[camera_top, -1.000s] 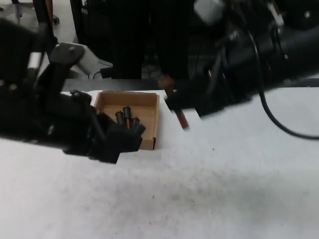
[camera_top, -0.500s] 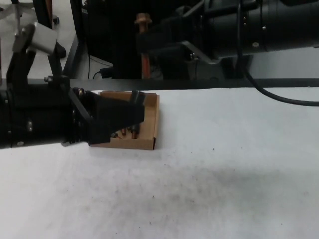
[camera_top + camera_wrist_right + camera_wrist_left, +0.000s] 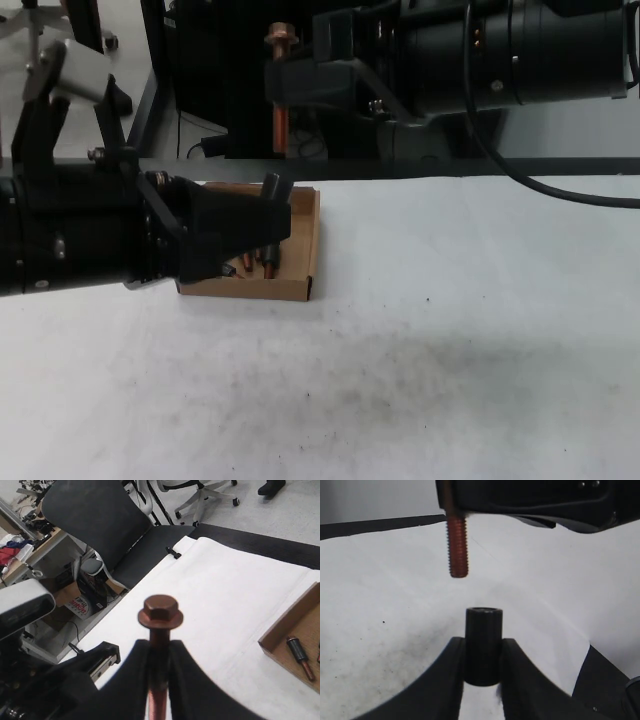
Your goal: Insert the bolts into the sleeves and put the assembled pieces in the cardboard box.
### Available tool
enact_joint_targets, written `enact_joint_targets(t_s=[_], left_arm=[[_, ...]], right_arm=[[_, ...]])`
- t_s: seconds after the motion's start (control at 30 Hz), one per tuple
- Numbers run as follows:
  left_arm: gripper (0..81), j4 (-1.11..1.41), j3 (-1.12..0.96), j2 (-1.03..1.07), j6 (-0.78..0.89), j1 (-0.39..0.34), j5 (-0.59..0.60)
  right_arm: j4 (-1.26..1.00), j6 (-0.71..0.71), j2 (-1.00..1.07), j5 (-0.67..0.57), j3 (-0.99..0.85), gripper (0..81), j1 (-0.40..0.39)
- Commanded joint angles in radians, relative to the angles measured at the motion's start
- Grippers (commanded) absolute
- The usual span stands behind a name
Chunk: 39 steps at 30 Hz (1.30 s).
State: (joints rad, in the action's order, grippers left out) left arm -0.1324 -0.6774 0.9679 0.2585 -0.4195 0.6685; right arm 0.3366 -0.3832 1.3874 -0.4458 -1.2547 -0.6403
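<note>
Left wrist view: left fingers [image 3: 440, 680] clamp the sleeve [image 3: 483, 645], right fingers [image 3: 125, 680] pinch the bolt [image 3: 458, 547]; I'd centre it over the sleeve.

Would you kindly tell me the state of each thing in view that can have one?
left tool, shut on the sleeve.
right tool, shut on the bolt.
sleeve, upright, nothing inserted.
bolt, upright, head up, tip above the sleeve and apart from it.
cardboard box, open, holding assembled pieces.
</note>
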Motion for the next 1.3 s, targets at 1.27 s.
enact_joint_targets(t_s=[1.27], left_arm=[[0.8, 0.055, -0.001, -0.015, 0.006, 0.001, -0.080]], right_arm=[[-0.019, -0.044, -0.003, 0.036, -0.005, 0.0, -0.006]])
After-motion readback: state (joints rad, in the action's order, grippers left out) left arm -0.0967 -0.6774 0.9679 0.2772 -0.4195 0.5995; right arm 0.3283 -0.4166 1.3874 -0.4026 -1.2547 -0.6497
